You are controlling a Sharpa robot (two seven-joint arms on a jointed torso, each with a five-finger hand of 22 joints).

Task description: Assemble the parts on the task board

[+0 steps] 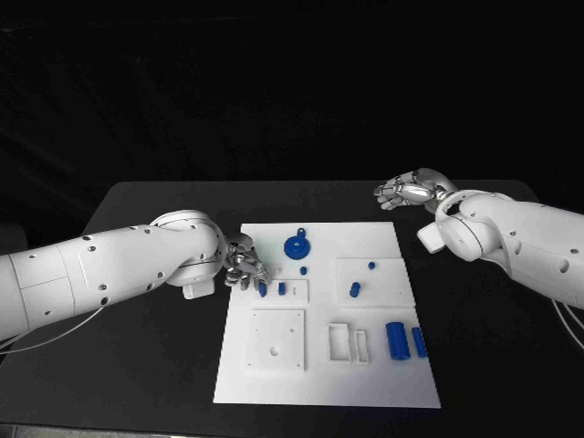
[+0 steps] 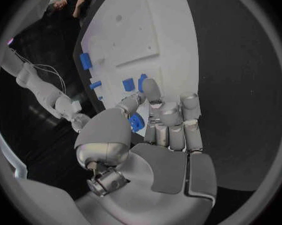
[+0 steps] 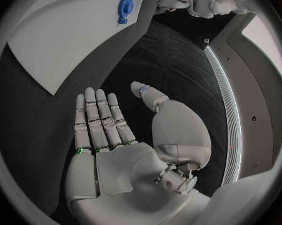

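The robot's left hand (image 1: 244,271) sits at the left edge of the white task board (image 1: 371,383), fingers curled above a small blue part (image 2: 136,122) that still stands on the board, not yet held. Just beside those fingertips, a short blue peg (image 1: 282,287) stands in a small raised square on the board, and another blue piece (image 1: 262,289) lies right at the hand.

Farther up the board, a round blue disc-shaped part (image 1: 297,247) rests near the top middle, with a tiny blue stud (image 1: 303,270) below it. To the right of these, a small blue cylinder (image 1: 354,289) lies tilted on a raised pad, a smaller blue peg (image 1: 371,266) above it. Near the board's lower right, two long blue bars (image 1: 405,340) lie side by side, next to two white slotted blocks (image 1: 348,342). A white square plate with holes (image 1: 276,339) takes the lower left.

The right hand (image 1: 413,191) hovers over the black table (image 1: 134,365), just beyond the board's upper right corner. The right wrist view shows its palm flat and fingers (image 3: 97,120) stretched out, holding nothing.
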